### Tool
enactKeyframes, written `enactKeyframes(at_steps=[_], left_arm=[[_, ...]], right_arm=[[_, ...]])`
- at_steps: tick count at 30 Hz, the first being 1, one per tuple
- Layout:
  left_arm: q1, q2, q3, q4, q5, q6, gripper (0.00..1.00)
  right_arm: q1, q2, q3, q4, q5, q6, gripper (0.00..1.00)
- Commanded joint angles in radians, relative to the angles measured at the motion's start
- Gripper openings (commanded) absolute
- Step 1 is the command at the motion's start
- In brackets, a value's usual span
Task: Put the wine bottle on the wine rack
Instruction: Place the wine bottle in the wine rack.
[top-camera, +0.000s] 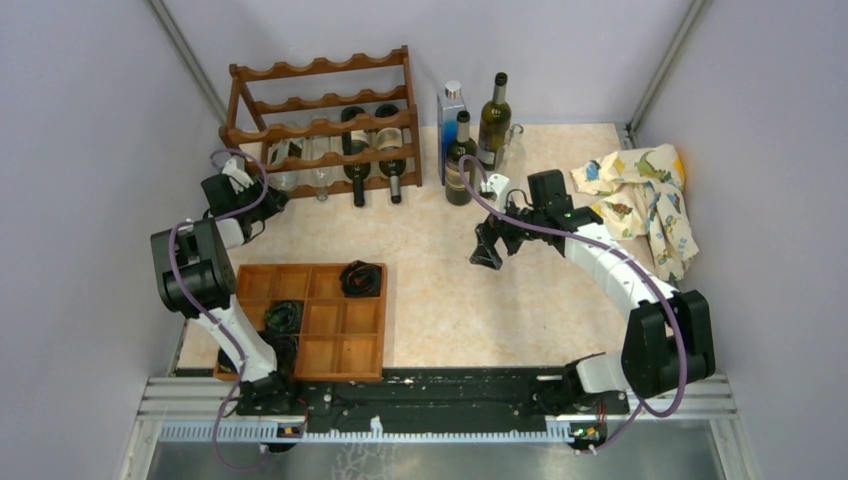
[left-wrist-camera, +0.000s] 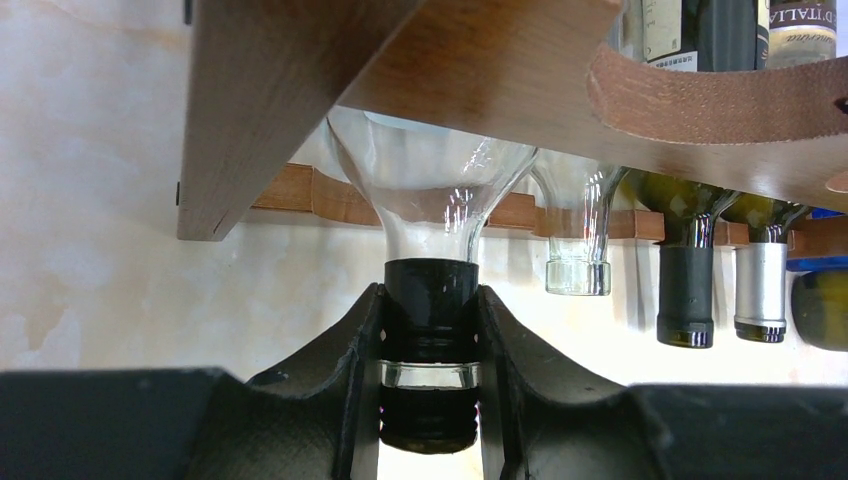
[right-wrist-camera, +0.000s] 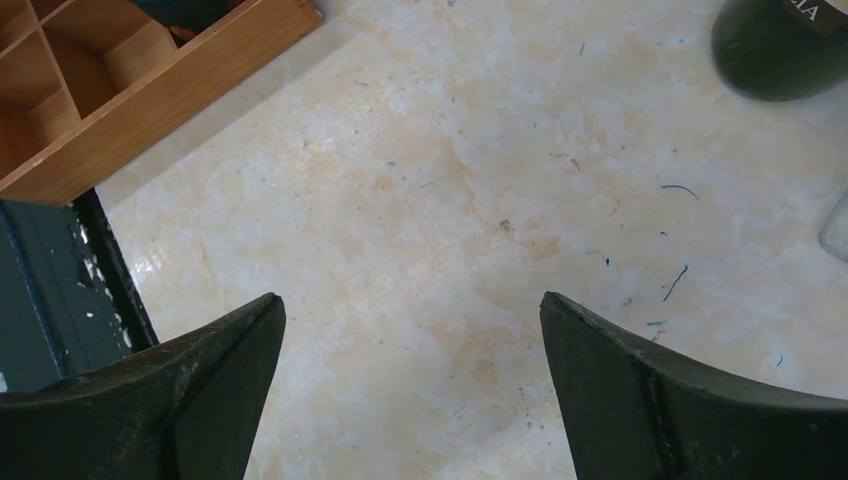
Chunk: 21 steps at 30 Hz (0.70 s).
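The dark reddish-brown wine rack (top-camera: 322, 125) stands at the back left; its rails also fill the top of the left wrist view (left-wrist-camera: 300, 90). A clear wine bottle (left-wrist-camera: 430, 185) with a black capped neck lies in the rack's lowest tier at the left end (top-camera: 283, 160), neck pointing out. My left gripper (left-wrist-camera: 431, 300) is shut on that neck, right at the rack's front (top-camera: 258, 200). My right gripper (top-camera: 487, 250) is open and empty over bare table (right-wrist-camera: 410, 305).
The rack's lower tiers also hold another clear bottle (top-camera: 320, 172) and two dark bottles (top-camera: 357, 150). Several bottles (top-camera: 494, 118) stand at the back middle. A patterned cloth (top-camera: 640, 195) lies at the right. A wooden compartment tray (top-camera: 315, 320) sits front left.
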<state>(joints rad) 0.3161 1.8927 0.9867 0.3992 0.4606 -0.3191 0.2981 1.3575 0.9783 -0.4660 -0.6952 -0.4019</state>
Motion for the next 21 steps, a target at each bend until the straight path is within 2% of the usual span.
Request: enactKeyframes(at_steps=[1, 13, 21], left_arm=[[0.001, 0.065, -0.061, -0.127, 0.012, -0.033, 0.00], [0.021, 0.052, -0.091, 0.049, 0.322, -0.088, 0.00], [0.033, 0.124, -0.150, 0.282, 0.460, -0.320, 0.00]], right_arm=[[-0.006, -0.004, 0.054, 0.010, 0.000, -0.022, 0.96], [-0.005, 0.003, 0.063, 0.003, 0.006, -0.034, 0.96], [-0.006, 0.009, 0.068, 0.004, 0.009, -0.038, 0.96]])
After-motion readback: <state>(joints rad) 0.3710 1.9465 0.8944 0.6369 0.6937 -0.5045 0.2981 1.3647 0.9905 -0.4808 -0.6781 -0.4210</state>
